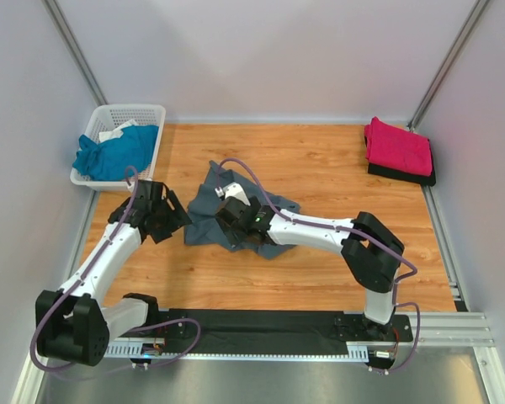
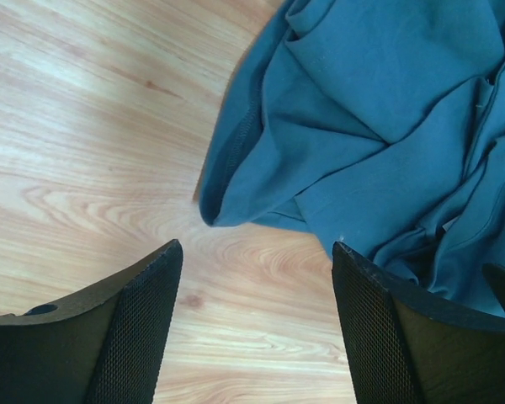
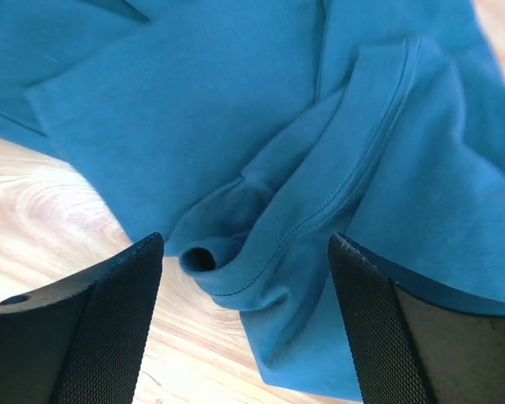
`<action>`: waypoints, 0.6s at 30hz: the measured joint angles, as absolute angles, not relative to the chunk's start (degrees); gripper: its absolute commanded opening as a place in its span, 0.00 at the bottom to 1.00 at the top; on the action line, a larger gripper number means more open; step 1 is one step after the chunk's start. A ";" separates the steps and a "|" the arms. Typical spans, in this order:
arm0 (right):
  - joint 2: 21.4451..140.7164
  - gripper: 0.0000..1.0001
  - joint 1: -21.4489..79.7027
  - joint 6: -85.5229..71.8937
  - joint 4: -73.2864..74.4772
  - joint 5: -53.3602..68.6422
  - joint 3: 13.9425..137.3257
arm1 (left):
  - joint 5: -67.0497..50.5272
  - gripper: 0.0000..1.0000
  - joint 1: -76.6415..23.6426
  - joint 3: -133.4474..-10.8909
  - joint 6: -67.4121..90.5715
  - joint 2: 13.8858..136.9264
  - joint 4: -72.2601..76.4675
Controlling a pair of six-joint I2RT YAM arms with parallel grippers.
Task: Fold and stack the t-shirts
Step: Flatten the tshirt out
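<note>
**Left arm** and **right arm**: white tubular links, black joint housings, purple cables looping up from the black base plate. Green indicator light on the right arm. Fingers: black, with mesh-textured inner faces.

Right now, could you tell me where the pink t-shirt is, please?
In the top view, the pink t-shirt lies folded at the far right corner of the table, resting on a dark folded garment.
</note>
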State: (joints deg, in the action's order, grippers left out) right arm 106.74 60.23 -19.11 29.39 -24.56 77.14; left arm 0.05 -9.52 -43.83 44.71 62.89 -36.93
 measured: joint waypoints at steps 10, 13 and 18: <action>108.33 0.56 57.08 -24.64 30.63 -24.51 76.75 | -3.64 0.71 -9.47 -42.85 45.10 68.42 -33.10; 108.40 0.46 57.08 -25.50 30.61 -24.08 76.75 | -4.45 0.71 -9.47 -42.65 45.28 70.06 -32.08; 108.79 0.23 56.93 -26.68 30.50 -22.63 76.71 | -5.02 0.64 -9.47 -42.13 45.39 71.83 -30.96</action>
State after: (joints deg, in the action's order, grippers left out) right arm 108.79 56.93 -26.68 30.50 -22.63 76.71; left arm -5.02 -9.47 -42.13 45.39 71.83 -30.96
